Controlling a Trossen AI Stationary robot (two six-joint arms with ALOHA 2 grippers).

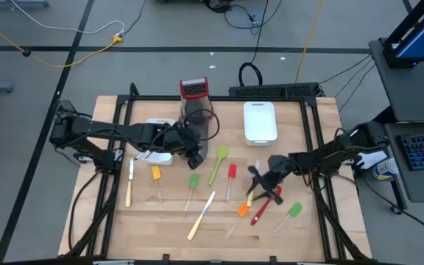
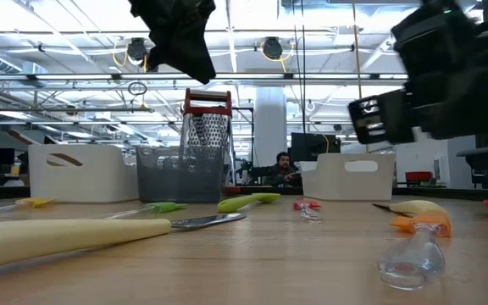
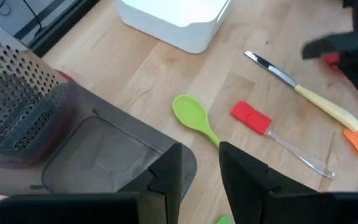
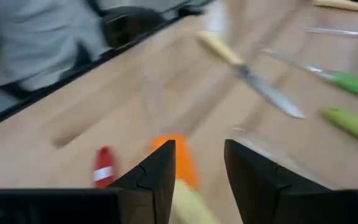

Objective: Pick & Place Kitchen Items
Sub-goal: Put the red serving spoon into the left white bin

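Note:
Slim utensils lie flat on the wooden table: a green spoon (image 1: 219,162), a red spatula (image 1: 232,173), a pale-handled knife (image 1: 201,213), an orange spatula (image 1: 242,210), a red spoon (image 1: 263,210) and green spatulas (image 1: 193,182) (image 1: 294,210). My left gripper (image 1: 194,156) is open and empty, held above the table beside the grey tray (image 3: 98,149); its wrist view shows the green spoon (image 3: 194,118) and the red spatula (image 3: 250,117) ahead of it. My right gripper (image 1: 260,182) is open and empty above the orange spatula (image 4: 174,158).
A red-topped metal grater (image 1: 193,90) stands at the far edge behind the grey tray. White trays stand at the far right (image 1: 260,121) and under my left arm (image 1: 157,153). A knife (image 1: 129,184) and a yellow spatula (image 1: 156,175) lie at the left.

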